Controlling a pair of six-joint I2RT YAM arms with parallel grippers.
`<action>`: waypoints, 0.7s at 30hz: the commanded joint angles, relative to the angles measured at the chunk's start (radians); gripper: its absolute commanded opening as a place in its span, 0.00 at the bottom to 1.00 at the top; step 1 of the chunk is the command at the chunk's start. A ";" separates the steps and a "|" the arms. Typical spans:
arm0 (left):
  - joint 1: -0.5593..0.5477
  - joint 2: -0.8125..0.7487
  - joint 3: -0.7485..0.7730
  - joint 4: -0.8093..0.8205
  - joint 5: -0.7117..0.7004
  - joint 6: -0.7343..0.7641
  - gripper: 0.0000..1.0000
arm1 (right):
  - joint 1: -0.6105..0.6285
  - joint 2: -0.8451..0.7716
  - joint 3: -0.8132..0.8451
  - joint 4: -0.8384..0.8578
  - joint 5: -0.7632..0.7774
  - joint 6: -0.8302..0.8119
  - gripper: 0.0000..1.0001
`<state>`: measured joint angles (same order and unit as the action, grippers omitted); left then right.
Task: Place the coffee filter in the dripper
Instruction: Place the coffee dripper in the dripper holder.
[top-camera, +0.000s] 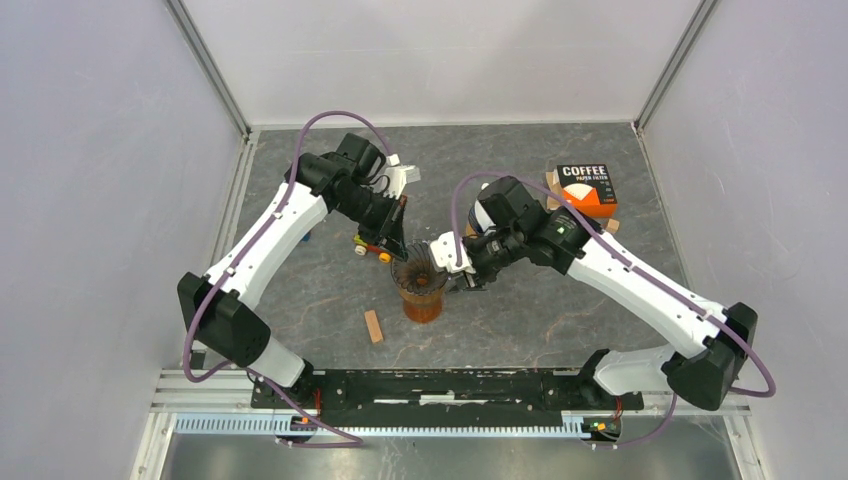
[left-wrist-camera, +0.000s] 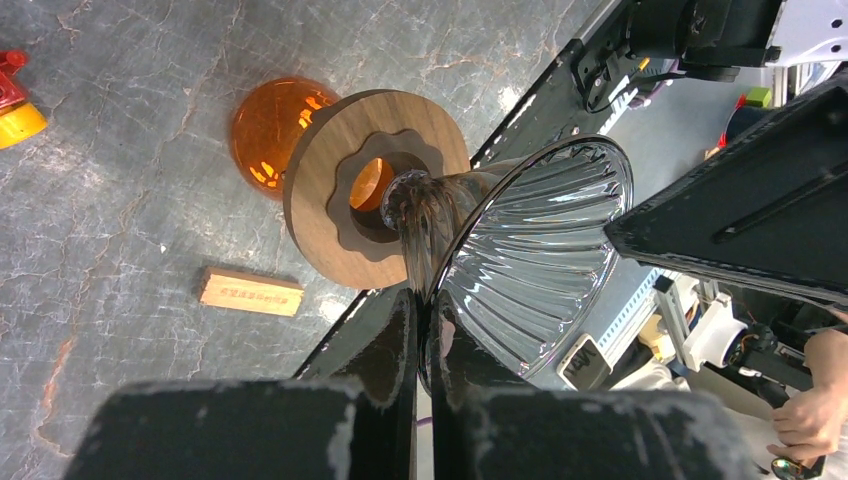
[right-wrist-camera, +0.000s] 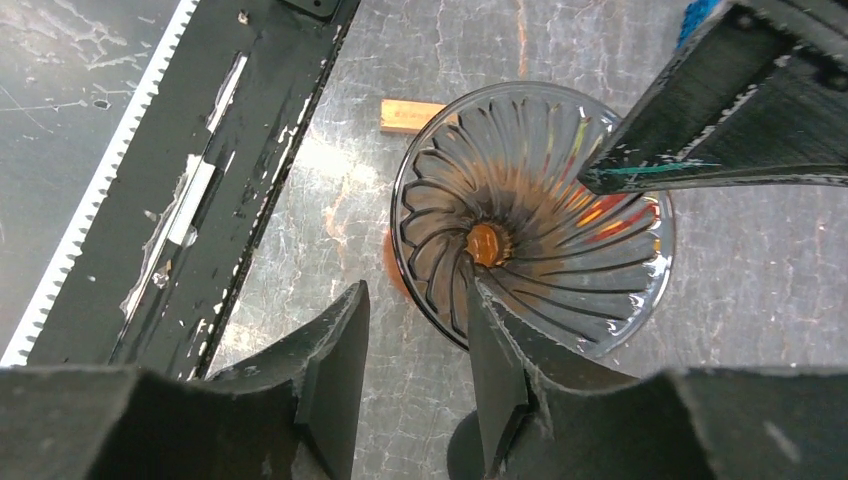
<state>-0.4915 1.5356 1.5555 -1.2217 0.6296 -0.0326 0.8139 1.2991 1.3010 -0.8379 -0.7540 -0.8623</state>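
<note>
Left claw (left-wrist-camera: 425, 312) is pinched on the far rim of the dripper (left-wrist-camera: 540, 250), its two black fingers almost together with the glass edge between them. Right claw (right-wrist-camera: 420, 300) stands apart, one finger outside the near rim and the other just over it, gripping nothing.

Between the two claws the dripper stands upright, its long axis vertical, wide mouth up and narrow neck down. It is a clear glass cone with curved spiral ribs running to the centre hole. The neck is just above a round wooden collar (left-wrist-camera: 320, 190) with a scalloped opening, which sits on an orange vessel (left-wrist-camera: 265, 125).

Both arms reach in from the near edge with bent elbows, wrists turned inward.

Behind the right claw's wrist lies the filter box (top-camera: 585, 188), flat on the grey marbled bench (top-camera: 520, 320). A wooden block (left-wrist-camera: 250, 291) lies beside the vessel, toward the arm bases.
</note>
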 joint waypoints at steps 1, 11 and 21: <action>0.010 -0.012 0.002 0.022 0.024 -0.033 0.02 | 0.020 0.020 0.046 -0.006 0.040 -0.030 0.45; 0.014 -0.002 -0.009 0.022 0.019 -0.036 0.02 | 0.032 0.044 0.046 0.006 0.055 -0.024 0.30; 0.021 0.012 -0.006 0.023 0.012 -0.032 0.02 | 0.038 0.057 0.024 0.020 0.062 -0.021 0.22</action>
<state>-0.4786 1.5459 1.5433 -1.2221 0.6235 -0.0326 0.8444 1.3495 1.3071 -0.8295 -0.6983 -0.8711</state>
